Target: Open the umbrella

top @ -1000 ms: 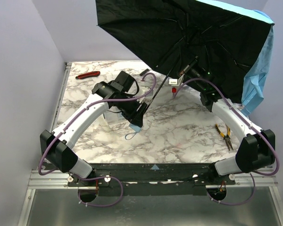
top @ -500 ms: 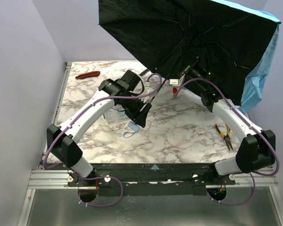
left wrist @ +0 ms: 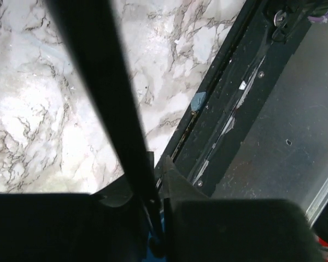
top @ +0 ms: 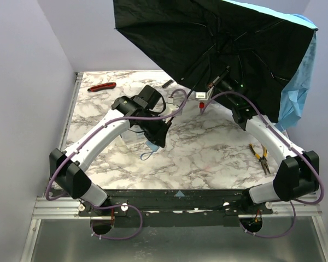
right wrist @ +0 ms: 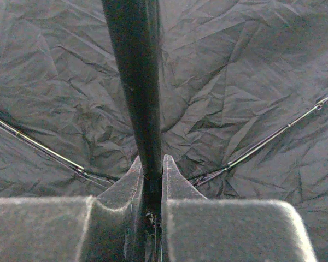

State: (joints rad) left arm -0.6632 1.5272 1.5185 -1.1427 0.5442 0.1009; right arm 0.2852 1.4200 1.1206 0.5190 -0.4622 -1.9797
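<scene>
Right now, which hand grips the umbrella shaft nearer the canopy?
The right hand, clamped on the umbrella shaft just under the black canopy. The left hand grips the shaft's low end, by the blue handle.

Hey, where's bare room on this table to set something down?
Bare marble lies front centre, between the left hand and the pliers, and at left, between the red knife and the left arm. Crowded at the back right, under the umbrella.
</scene>
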